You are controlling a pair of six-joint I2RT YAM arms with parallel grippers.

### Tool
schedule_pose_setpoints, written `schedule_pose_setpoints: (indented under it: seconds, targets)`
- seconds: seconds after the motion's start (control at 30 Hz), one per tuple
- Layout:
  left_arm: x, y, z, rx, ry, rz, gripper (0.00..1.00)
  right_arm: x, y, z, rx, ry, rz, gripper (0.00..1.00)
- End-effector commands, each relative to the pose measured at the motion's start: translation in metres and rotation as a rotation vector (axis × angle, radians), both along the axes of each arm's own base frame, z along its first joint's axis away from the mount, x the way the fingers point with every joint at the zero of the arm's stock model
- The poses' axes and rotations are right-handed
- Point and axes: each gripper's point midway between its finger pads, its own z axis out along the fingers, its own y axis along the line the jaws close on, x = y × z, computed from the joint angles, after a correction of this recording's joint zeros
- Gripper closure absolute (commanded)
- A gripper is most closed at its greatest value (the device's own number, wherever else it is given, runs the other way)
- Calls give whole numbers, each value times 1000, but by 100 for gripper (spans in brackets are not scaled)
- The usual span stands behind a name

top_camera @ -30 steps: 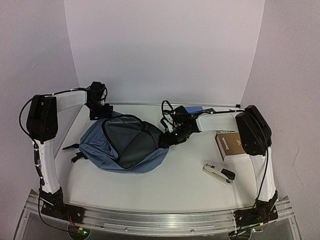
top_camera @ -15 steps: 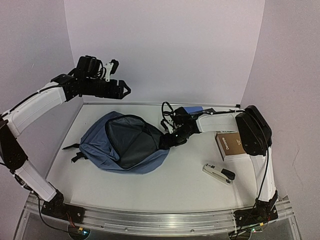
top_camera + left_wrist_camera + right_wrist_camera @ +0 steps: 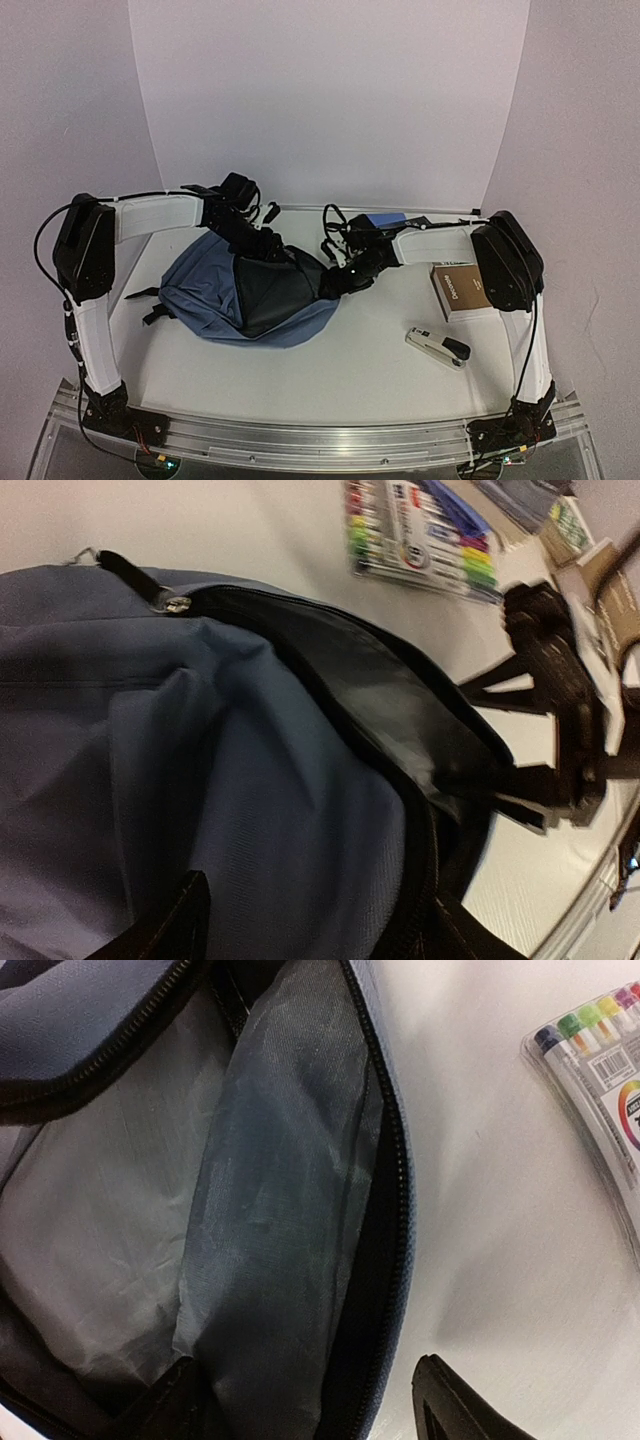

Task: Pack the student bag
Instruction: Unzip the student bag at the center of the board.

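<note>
The slate-blue student bag [image 3: 200, 290] lies on its side at the table's left, its mouth showing dark grey lining [image 3: 270, 1190]. My left gripper [image 3: 265, 245] hangs over the bag's upper rim. In the left wrist view it [image 3: 320, 935] is open, with blue fabric and the black zipper [image 3: 330, 670] between its fingers. My right gripper [image 3: 338, 280] is at the bag's right edge. In the right wrist view it [image 3: 310, 1405] is open and straddles the zippered rim [image 3: 400, 1210], one finger inside the mouth and one over the table.
A pack of coloured markers [image 3: 420, 530] lies behind the bag, also seen in the right wrist view [image 3: 600, 1070]. A brown box [image 3: 455, 288] and a stapler [image 3: 438, 346] lie at the right. Bag straps [image 3: 145, 300] trail off to the left.
My left arm swung up off the bag's back corner, then came down onto the upper rim nearer the middle. The bag's mouth looks narrower. The right arm has not moved.
</note>
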Motion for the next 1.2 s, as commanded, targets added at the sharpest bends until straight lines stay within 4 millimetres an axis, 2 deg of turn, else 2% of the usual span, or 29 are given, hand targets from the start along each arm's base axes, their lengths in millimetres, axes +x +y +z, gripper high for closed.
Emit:
schedule_pose_setpoints:
  seconds: [0.0,0.17,0.27,0.37,0.47,0.6,0.67,0.77,0.9,1.0,1.13,1.17]
  targets:
    - [36,18,16,98,-117,113,41,0,0,11,2,-3,2,34]
    - [36,40,22,166,-167,160,69,0,0,11,2,-1,4,39]
    - [42,50,33,106,-178,202,82,-3,-2,6,-7,6,6,47]
    - [52,67,44,32,-185,265,99,-5,-6,2,-21,8,10,57]
    - [64,87,54,-44,-197,334,100,-8,-10,1,-37,1,18,71]
    - [80,120,48,-32,-209,466,100,-8,-15,0,-57,-12,24,99]
    - [87,141,36,3,-195,543,100,-9,-17,-1,-68,-16,26,100]
    - [91,178,2,151,-165,649,100,-10,-22,-2,-87,-27,32,100]
    - [78,206,-61,319,-60,690,100,-9,-30,-4,-122,-49,30,100]
    - [66,212,-97,379,12,692,100,-8,-32,-4,-138,-62,27,100]
    - [57,208,-124,403,68,675,100,-4,-25,3,-112,-67,29,100]
    - [55,206,-128,400,74,668,96,-4,-21,7,-93,-65,35,100]
